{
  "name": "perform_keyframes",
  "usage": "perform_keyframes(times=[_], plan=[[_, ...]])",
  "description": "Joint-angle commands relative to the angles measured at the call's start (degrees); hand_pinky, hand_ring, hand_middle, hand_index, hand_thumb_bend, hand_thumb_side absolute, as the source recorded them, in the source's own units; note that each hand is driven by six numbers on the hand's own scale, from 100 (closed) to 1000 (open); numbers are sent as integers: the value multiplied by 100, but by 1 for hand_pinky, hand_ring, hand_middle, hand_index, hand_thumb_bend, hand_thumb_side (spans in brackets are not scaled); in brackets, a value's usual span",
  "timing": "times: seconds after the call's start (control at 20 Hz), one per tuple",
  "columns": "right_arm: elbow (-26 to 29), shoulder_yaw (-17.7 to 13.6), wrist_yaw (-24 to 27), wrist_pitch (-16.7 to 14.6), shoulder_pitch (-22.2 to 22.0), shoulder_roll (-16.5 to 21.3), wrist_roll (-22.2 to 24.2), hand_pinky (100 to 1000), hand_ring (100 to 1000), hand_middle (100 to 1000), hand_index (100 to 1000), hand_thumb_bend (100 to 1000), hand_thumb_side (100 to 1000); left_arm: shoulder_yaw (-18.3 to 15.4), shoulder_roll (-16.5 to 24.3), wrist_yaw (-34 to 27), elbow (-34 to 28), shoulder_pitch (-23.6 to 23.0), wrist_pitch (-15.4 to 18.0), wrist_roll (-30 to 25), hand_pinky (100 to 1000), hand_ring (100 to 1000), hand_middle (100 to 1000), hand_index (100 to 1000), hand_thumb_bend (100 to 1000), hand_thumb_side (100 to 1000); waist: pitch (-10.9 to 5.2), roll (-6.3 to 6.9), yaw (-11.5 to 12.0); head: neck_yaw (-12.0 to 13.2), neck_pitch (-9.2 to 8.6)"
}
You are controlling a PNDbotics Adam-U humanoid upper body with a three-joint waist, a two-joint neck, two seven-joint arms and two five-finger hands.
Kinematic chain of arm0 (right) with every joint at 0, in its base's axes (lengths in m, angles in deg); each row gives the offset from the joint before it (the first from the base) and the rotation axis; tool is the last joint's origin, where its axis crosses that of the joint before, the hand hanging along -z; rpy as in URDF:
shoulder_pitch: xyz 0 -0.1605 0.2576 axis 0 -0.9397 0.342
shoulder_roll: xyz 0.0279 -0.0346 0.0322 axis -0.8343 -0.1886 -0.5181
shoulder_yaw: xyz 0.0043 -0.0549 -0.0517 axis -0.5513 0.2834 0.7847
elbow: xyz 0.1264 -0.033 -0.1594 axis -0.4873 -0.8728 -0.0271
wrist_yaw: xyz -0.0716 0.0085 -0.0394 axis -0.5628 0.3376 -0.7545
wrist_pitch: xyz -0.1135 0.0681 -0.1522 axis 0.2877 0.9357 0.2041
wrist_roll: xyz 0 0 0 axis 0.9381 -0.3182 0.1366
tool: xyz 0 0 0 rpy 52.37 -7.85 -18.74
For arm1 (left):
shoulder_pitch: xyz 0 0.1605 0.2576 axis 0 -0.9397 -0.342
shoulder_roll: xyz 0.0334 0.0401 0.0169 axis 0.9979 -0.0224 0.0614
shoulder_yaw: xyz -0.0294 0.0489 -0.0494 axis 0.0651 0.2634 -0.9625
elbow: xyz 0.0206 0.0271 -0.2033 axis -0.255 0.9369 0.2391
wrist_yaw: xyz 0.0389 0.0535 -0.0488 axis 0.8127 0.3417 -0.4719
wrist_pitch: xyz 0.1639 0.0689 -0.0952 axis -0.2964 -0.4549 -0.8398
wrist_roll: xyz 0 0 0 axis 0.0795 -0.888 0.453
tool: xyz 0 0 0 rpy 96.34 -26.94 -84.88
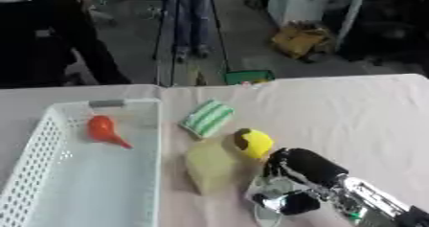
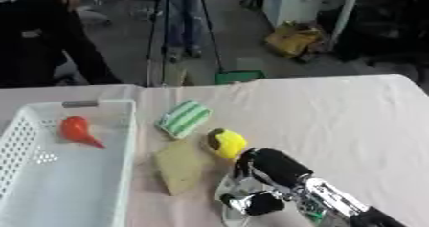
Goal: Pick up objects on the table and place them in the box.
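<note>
reaching from lower right, right robot hand (image 1: 281, 197) beside yellow block (image 1: 209, 166)

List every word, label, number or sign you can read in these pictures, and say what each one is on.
None can be read.
The grey tag on the far rim of the white basket: too blurred to tell if it bears text.
The green striped sponge, yellow block, yellow round thing and orange thing: no writing visible.
</note>
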Motion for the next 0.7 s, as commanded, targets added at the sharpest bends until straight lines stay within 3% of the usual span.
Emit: perform_keyframes(times=[0.05, 0.2, 0.7], plan=[[-7, -24, -21, 47, 48, 68, -114, 621, 445, 457, 607, 384, 593, 7, 45, -14, -83, 76, 0, 3, 1000, 929, 963, 909, 100, 1000, -71, 13, 8, -9, -39], [-6, -28, 18, 94, 54, 64, -215, 594, 403, 423, 570, 345, 529, 7, 43, -13, -83, 78, 0, 6, 1000, 929, 963, 909, 100, 1000, -69, 13, 5, -9, -36], [7, -43, 188, 193, 68, 71, -467, 550, 359, 426, 517, 301, 482, 11, 37, -15, -83, 85, -2, -1, 1000, 929, 964, 908, 100, 1000, -60, 18, -4, -5, -34]])
